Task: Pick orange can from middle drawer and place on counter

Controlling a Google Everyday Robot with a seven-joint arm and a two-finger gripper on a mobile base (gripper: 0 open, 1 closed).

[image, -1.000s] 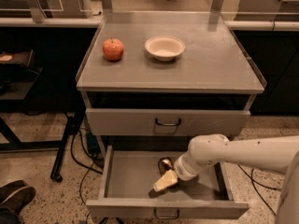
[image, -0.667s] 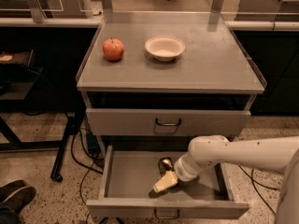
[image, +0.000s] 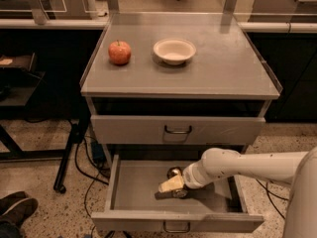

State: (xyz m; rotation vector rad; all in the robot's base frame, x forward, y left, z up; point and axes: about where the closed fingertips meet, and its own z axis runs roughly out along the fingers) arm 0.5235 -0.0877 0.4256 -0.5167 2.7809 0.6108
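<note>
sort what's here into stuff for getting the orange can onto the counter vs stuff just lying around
For the job: orange can, open middle drawer, counter, gripper down in that drawer by the can.
Lying about: red apple, bowl, both on the counter.

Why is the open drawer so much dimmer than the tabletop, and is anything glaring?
Camera view: light comes from above, so the counter is evenly bright with a dull sheen; the apple and bowl cast small shadows; the middle drawer below lies in shade; there the gripper sits by the orange can, whose top glints.
</note>
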